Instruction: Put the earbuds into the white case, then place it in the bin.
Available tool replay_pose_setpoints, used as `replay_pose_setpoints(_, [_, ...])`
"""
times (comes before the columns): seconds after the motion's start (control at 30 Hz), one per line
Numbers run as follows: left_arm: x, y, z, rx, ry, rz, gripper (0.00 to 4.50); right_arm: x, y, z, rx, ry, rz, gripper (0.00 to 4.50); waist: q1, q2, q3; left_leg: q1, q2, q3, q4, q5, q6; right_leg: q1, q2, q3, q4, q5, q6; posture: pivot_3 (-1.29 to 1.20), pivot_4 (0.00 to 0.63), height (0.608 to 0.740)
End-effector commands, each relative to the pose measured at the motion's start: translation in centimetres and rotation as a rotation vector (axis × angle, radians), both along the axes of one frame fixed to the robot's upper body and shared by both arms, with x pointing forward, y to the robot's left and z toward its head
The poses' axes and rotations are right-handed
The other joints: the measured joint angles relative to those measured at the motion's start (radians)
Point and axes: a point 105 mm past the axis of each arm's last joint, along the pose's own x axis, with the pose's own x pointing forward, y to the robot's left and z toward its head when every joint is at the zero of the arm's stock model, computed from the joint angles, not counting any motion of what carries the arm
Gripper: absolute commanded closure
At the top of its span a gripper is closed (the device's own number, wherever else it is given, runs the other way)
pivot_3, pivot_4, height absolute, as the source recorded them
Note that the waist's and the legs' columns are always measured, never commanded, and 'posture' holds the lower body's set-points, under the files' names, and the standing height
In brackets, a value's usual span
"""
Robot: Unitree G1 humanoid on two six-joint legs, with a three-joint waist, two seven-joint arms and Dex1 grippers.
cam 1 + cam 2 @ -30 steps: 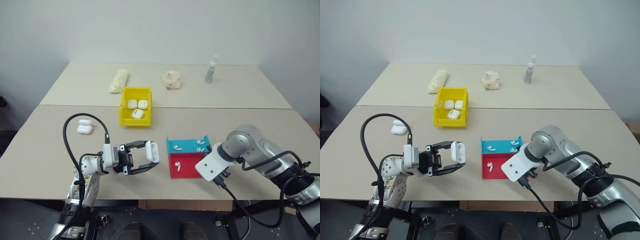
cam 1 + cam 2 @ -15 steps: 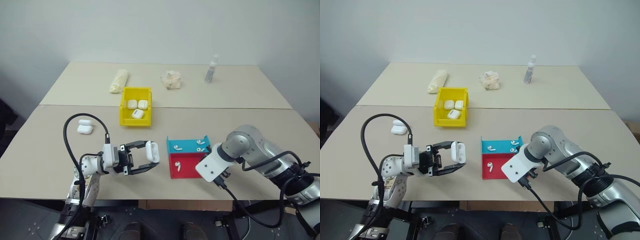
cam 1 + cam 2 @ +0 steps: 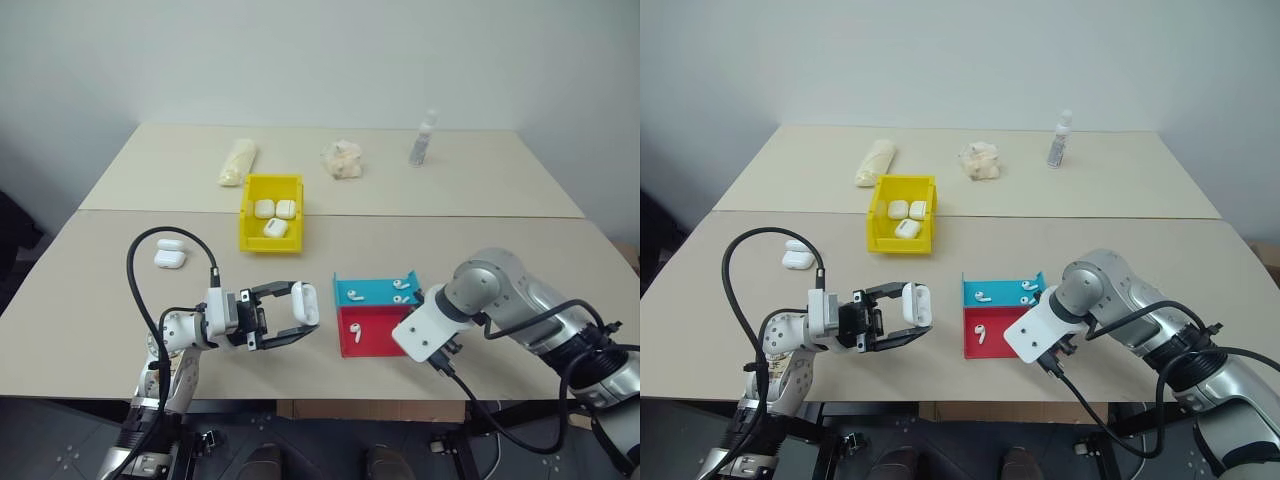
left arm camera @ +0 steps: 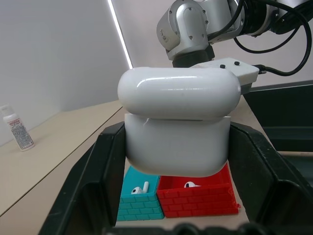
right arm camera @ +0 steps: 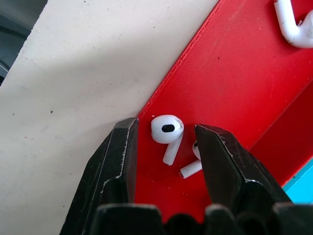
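I see the left gripper (image 3: pixel 297 313) clenched on a small glossy white rounded earbud case (image 4: pixel 177 128). Its two black fingers (image 4: pixel 93 181) press the case's sides, and the case is held above the table, lid open, just to the robot's left of the shallow red-and-blue plastic tray (image 3: pixel 372 313).

The right gripper (image 5: pixel 166 142) points steeply down into the tray's red compartment (image 5: pixel 244 73). Its black fingers (image 5: pixel 115 166) stand apart on either side of a tiny glossy white earbud (image 5: pixel 167 134) lying on the red floor at the compartment's edge. I cannot tell whether either finger touches it. A second white earbud (image 5: pixel 190 166) lies just beside the first, partly hidden by the other finger. A third (image 5: pixel 296 27) lies farther into the red compartment.

Beyond the tray, to the robot's left, stands the small bright yellow rectangular plastic bin (image 3: pixel 270 212) with three white cases (image 3: pixel 273 214) inside. Another white case (image 3: pixel 168 256) lies on the beige table (image 3: pixel 480 250), well apart from the tray and nearer the bin.
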Motion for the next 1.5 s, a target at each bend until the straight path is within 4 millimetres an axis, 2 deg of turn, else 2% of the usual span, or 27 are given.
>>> replay_pose_setpoints(0.03, [-0.06,-0.17,0.59,-0.001,-0.042,-0.005,1.71,0.44,-0.18,1.2,0.001,-0.037,0.009,2.27,0.0,0.0,0.0,0.0,0.0,0.0,0.0,0.0,0.0,0.0,0.0,0.0,0.0,0.0,0.0,0.0,0.15,0.74])
replay_pose_setpoints(0.8, [-0.08,-0.41,0.49,-0.004,-0.045,-0.003,1.71,0.29,-0.2,0.63,-0.005,-0.034,0.033,2.27,0.0,0.0,0.0,0.0,0.0,0.0,0.0,0.0,0.0,0.0,0.0,0.0,0.0,0.0,0.0,0.0,0.15,0.74])
replay_pose_setpoints(0.93, [-0.06,-0.38,0.5,-0.004,-0.044,-0.001,1.71,0.32,-0.07,0.71,0.006,-0.042,0.039,2.98,0.0,0.0,0.0,0.0,0.0,0.0,0.0,0.0,0.0,0.0,0.0,0.0,0.0,0.0,0.0,0.0,0.15,0.74])
replay_pose_setpoints(1.3, [-0.03,-0.37,0.44,-0.006,-0.045,0.006,1.71,0.49,-0.16,0.56,-0.003,-0.045,0.037,2.98,0.0,0.0,0.0,0.0,0.0,0.0,0.0,0.0,0.0,0.0,0.0,0.0,0.0,0.0,0.0,0.0,0.15,0.74])
replay_pose_setpoints(1.4, [-0.05,-0.37,0.43,-0.006,-0.047,0.007,1.71,0.28,-0.25,0.49,-0.005,-0.036,0.046,3.46,0.0,0.0,0.0,0.0,0.0,0.0,0.0,0.0,0.0,0.0,0.0,0.0,0.0,0.0,0.0,0.0,0.15,0.74])
replay_pose_setpoints(1.43, [-0.05,-0.37,0.44,-0.006,-0.047,0.007,1.71,0.26,-0.21,0.49,-0.001,-0.039,0.049,3.8,0.0,0.0,0.0,0.0,0.0,0.0,0.0,0.0,0.0,0.0,0.0,0.0,0.0,0.0,0.0,0.0,0.15,0.74])
replay_pose_setpoints(1.5, [-0.01,-0.36,0.45,-0.006,-0.047,0.008,1.71,0.35,-0.06,0.46,0.008,-0.044,0.041,3.84,0.0,0.0,0.0,0.0,0.0,0.0,0.0,0.0,0.0,0.0,0.0,0.0,0.0,0.0,0.0,0.0,0.15,0.74])
